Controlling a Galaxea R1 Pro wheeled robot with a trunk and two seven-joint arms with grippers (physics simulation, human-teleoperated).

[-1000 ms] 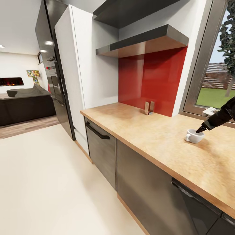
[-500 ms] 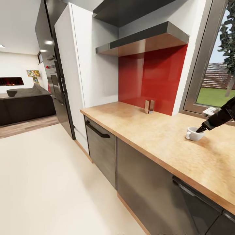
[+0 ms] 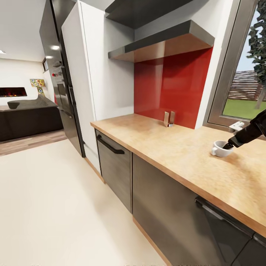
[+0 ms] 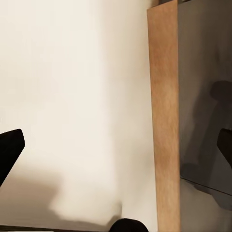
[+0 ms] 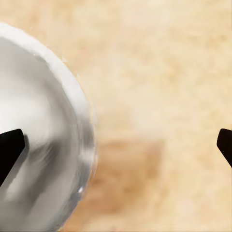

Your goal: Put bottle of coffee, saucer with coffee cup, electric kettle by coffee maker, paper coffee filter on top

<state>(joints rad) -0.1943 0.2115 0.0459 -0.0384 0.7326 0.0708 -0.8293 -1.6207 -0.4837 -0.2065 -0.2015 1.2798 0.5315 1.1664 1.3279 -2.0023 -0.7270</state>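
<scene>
Your coffee cup (image 3: 220, 149) stood upright on the kitchen countertop (image 3: 177, 147), mouth up, handle toward the fridge end. No saucer, coffee maker or kettle appeared near it, so by my reading most of the setup remained. Your right gripper (image 3: 228, 146) straddled the cup's rim, jaws spread wide. The left gripper (image 4: 116, 154) hung spread over the floor.
</scene>
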